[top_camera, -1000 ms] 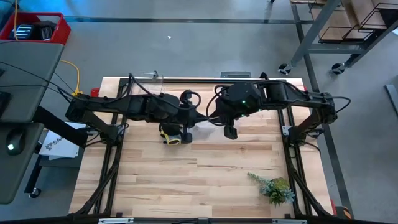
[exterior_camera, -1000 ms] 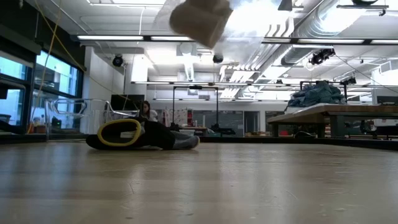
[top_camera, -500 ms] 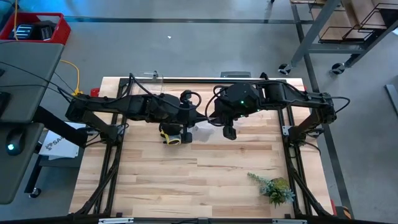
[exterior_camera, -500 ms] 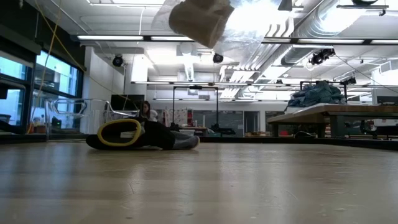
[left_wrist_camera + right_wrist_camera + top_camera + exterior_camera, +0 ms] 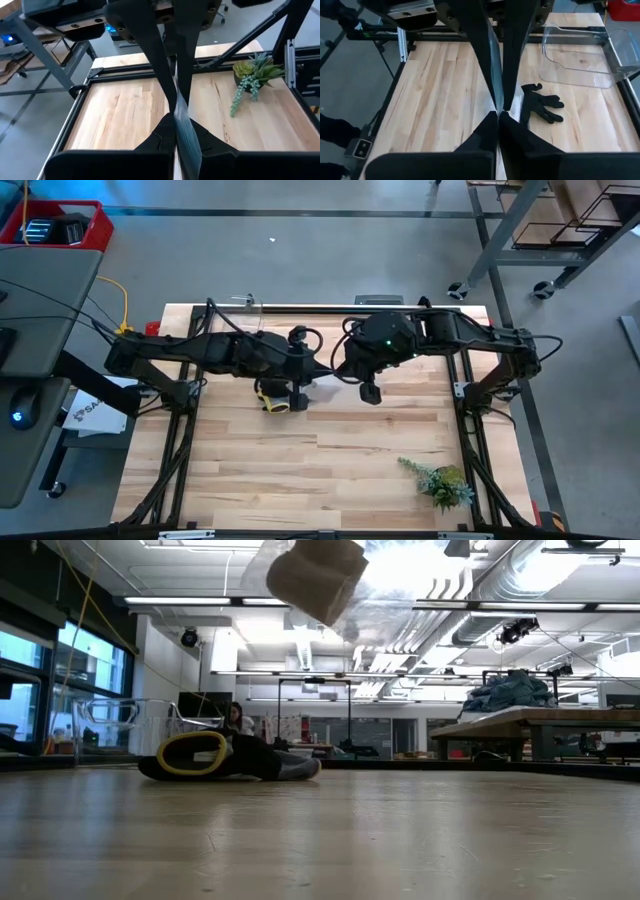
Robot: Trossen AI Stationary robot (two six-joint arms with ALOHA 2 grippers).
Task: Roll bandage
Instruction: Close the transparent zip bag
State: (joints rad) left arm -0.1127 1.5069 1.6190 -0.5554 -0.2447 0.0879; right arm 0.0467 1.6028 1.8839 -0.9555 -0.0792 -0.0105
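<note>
— Above the table, high view: how far along?
— Both grippers meet mid-air toward 12 o'clock, left gripper [image 5: 300, 402] and right gripper [image 5: 370, 393] both pressed together; rolling looks unfinished.
— Low view?
— A pale wad, apparently the bandage [image 5: 315, 580], hangs overhead.
— Wrist views?
— Left pinches a sheer strip [image 5: 187, 135]; whether right grips it, I cannot tell. A glove [image 5: 542, 107] lies below.
</note>
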